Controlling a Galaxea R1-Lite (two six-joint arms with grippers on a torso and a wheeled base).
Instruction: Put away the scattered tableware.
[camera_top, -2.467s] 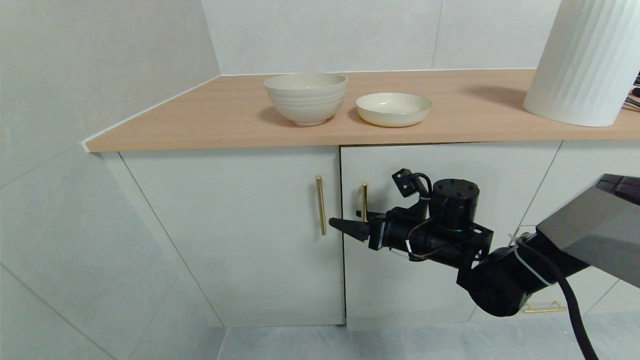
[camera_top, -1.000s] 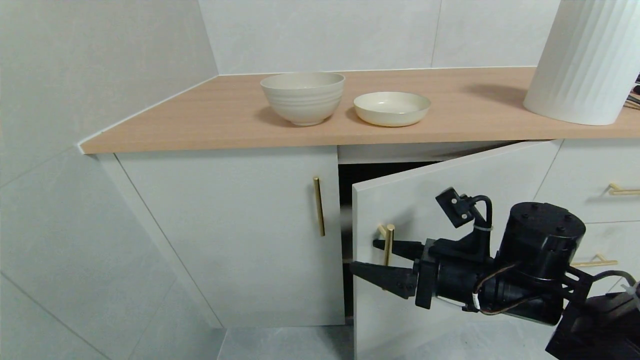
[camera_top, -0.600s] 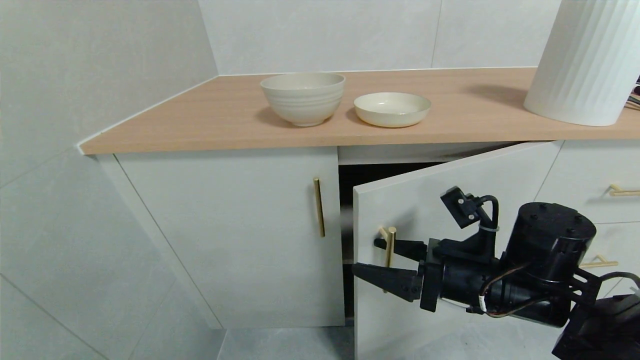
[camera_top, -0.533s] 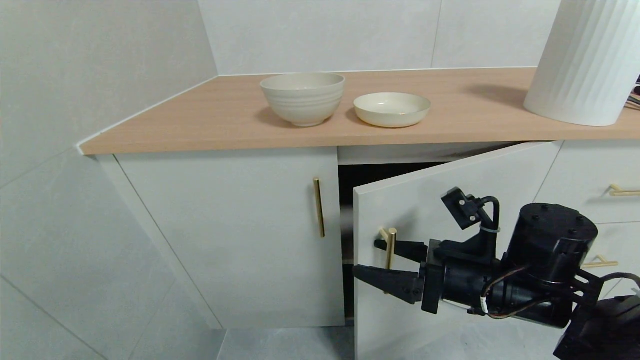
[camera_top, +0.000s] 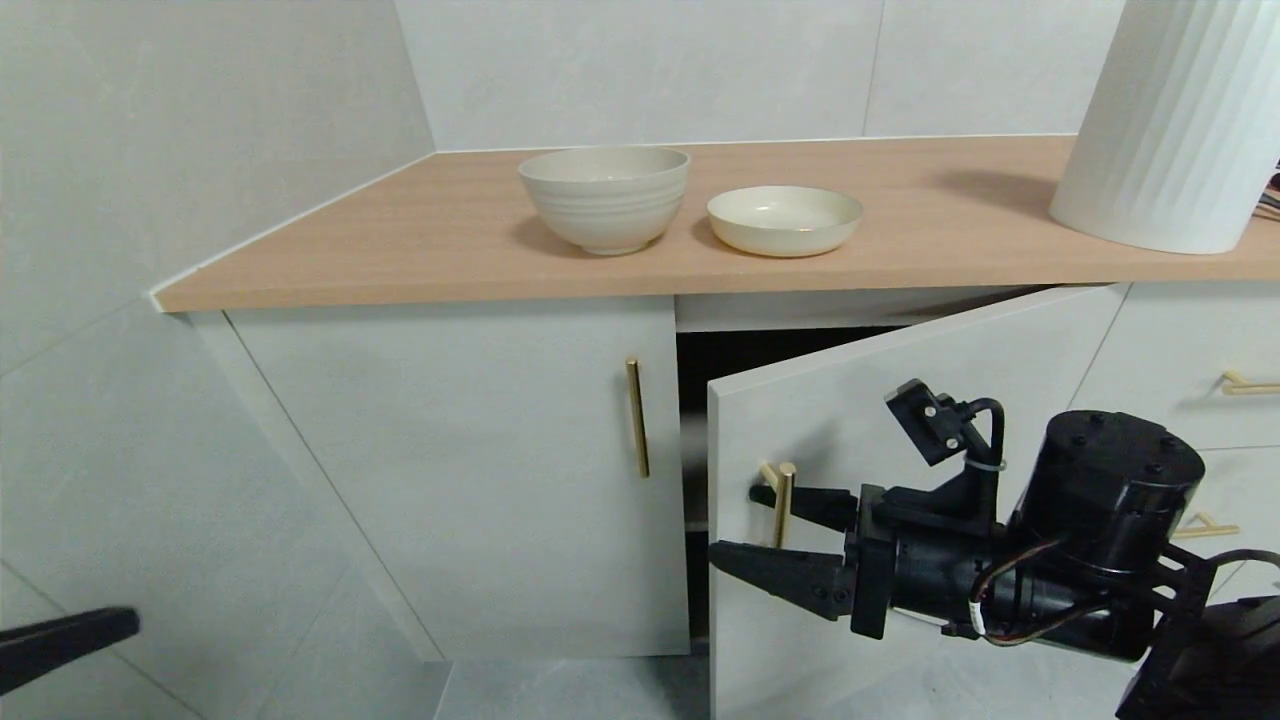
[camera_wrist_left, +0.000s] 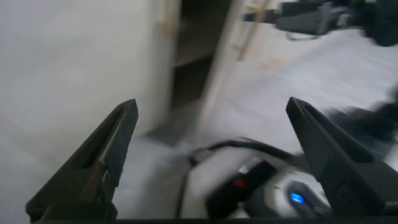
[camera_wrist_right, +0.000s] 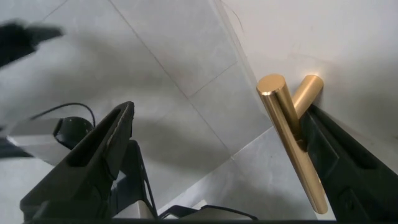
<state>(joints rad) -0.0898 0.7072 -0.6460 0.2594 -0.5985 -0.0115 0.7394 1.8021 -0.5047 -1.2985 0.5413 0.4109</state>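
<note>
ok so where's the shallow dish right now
In the head view the shallow dish sits on the wooden countertop, just right of the deeper bowl and above the partly open cabinet door.

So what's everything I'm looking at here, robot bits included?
Countertop: one, light wood, above the cabinet doors.
Deep bowl: one, off-white, on it.
Shallow bowl: one, cream, just right of the first, apart.
Ribbed container: one, white, far right on top.
Left door: one, pale grey, shut.
Right door: one, pale grey, partly open.
Door handles: two, brass, upright, one per door.
Horizontal handles: two, brass, far right panels.
Right gripper: one, black, fingers open either side of the open door's handle.
Left gripper: one, black, fingers open, low at left.
</note>
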